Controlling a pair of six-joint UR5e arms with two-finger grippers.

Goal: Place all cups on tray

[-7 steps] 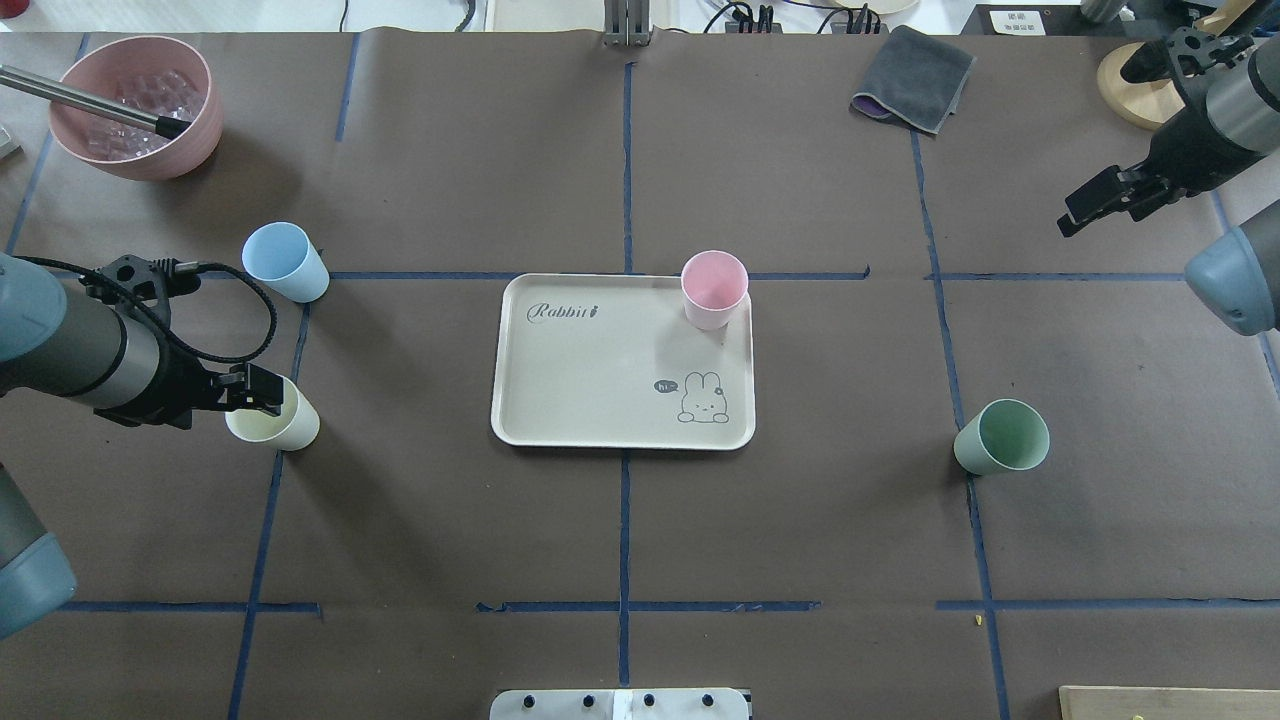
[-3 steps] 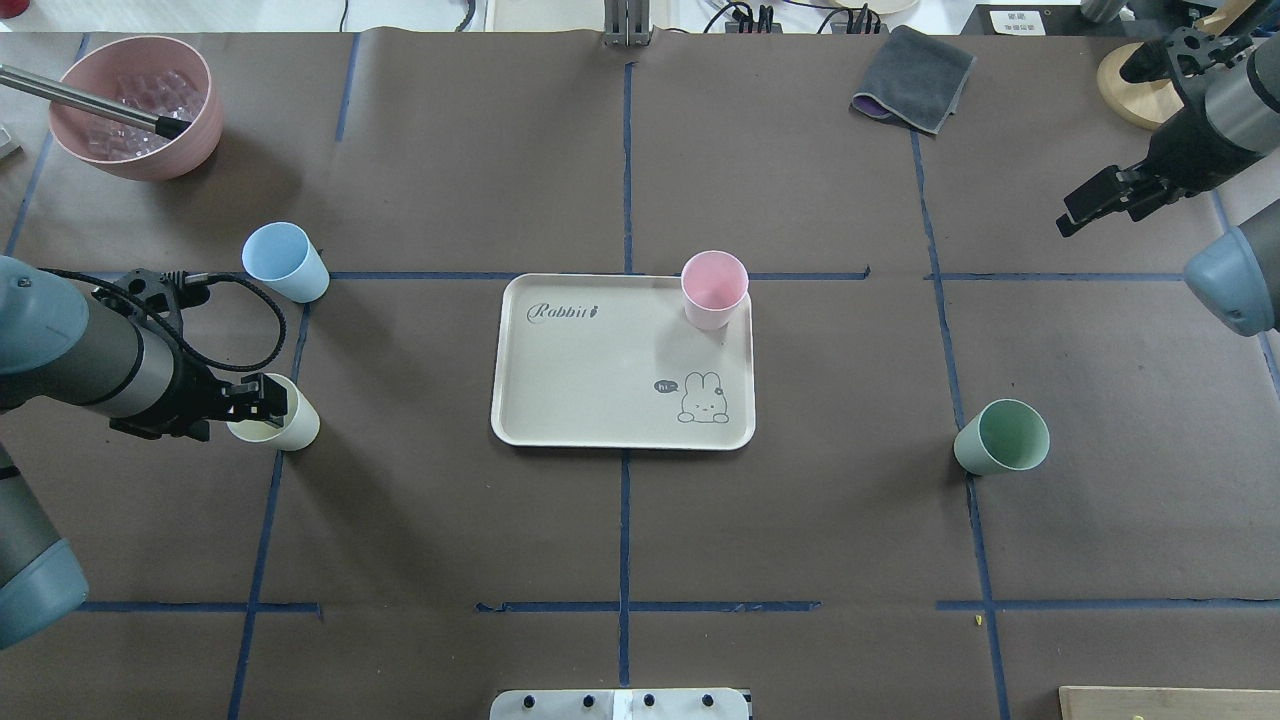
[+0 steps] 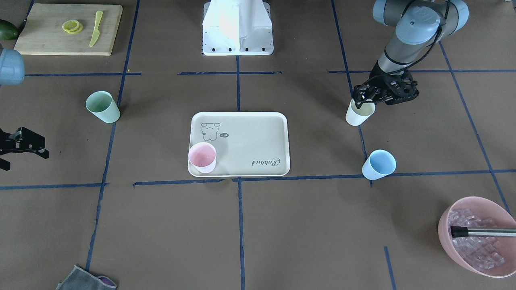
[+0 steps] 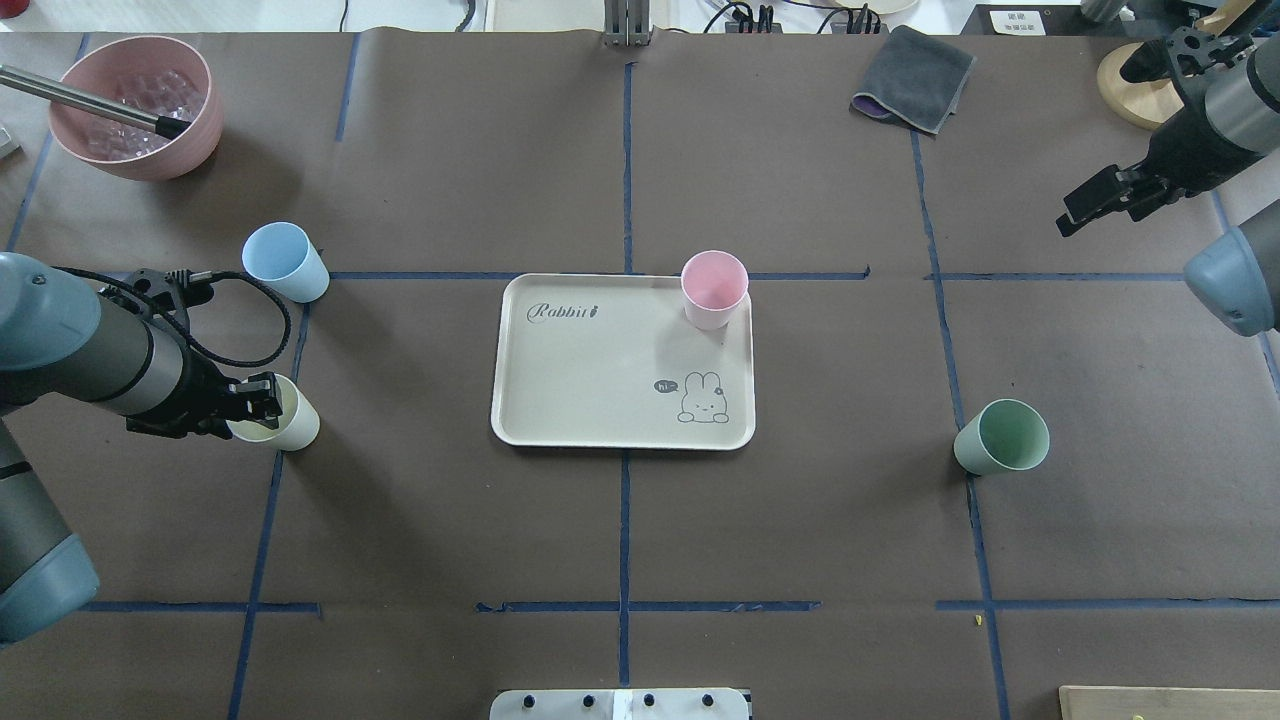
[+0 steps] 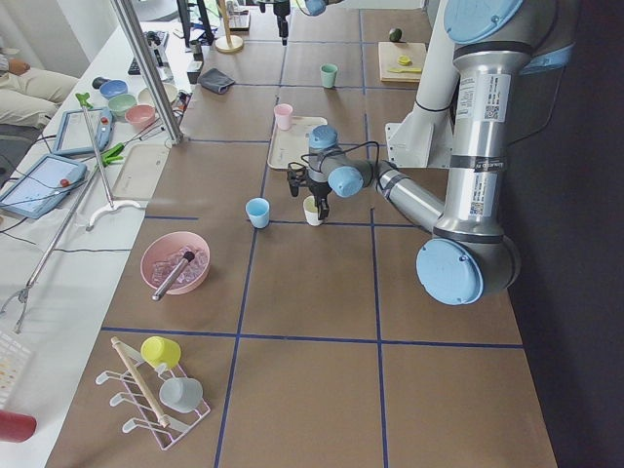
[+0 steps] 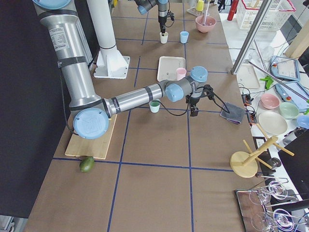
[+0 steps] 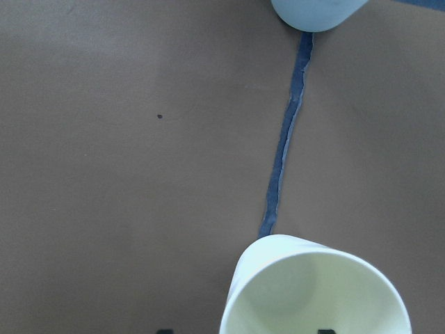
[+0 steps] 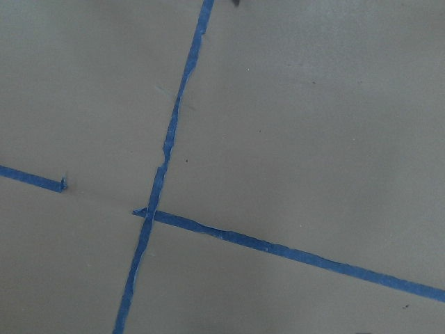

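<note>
The cream tray (image 4: pixel 600 380) lies at the table's middle. The pink cup (image 4: pixel 714 285) stands upright on its far right corner. The cream-white cup (image 4: pixel 292 425) stands on the table at the left. My left gripper (image 4: pixel 262 400) is open and low at its rim. In the left wrist view the cream-white cup (image 7: pixel 316 289) fills the bottom edge, with one fingertip outside its wall and one over its mouth. The light blue cup (image 4: pixel 283 258) stands just beyond it. The mint green cup (image 4: pixel 1005 435) stands at the right. My right gripper (image 4: pixel 1068 218) hangs open and empty far right.
A pink bowl of ice cubes (image 4: pixel 135 105) with a metal handle in it stands far left. A grey cloth (image 4: pixel 915 75) and a wooden stand (image 4: pixel 1130 85) are at the far right. A wooden cutting board (image 3: pixel 64 24) with lemon slices lies near the robot's right side.
My left arm has swung in and its gripper has settled lower at the cream-white cup's rim. The cups and tray have not moved. The right gripper has barely shifted.
</note>
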